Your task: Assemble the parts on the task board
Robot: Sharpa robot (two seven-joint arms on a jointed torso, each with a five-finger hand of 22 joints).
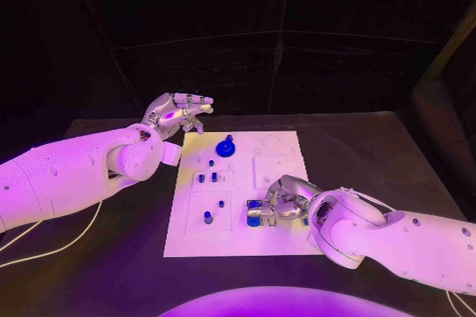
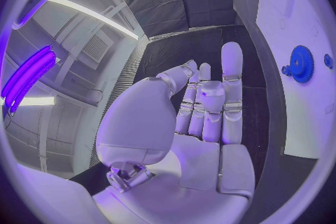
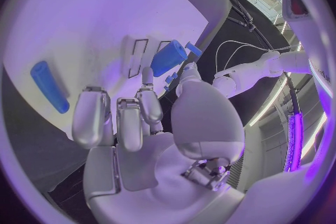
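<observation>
One white task board (image 1: 238, 243) — black table (image 1: 397, 159), dark surroundings.

A black table (image 1: 397, 152) seen from above, a white rectangular task board (image 1: 280, 167) lying flat at its middle with its long sides running away from the robot, thin pale cables (image 1: 60, 245) trailing across the near left part of the tabletop

The flat rectangular task board (image 1: 283, 241) lies in the middle of the black table (image 1: 397, 152). A round toothed gear part (image 1: 226, 148) sits at its far end, small peg parts (image 1: 206, 178) mid-board, and a cylindrical block part (image 1: 255, 214) near, at the right hand (image 1: 285, 199). The left hand (image 1: 177, 114) hangs beyond the far left corner.
</observation>
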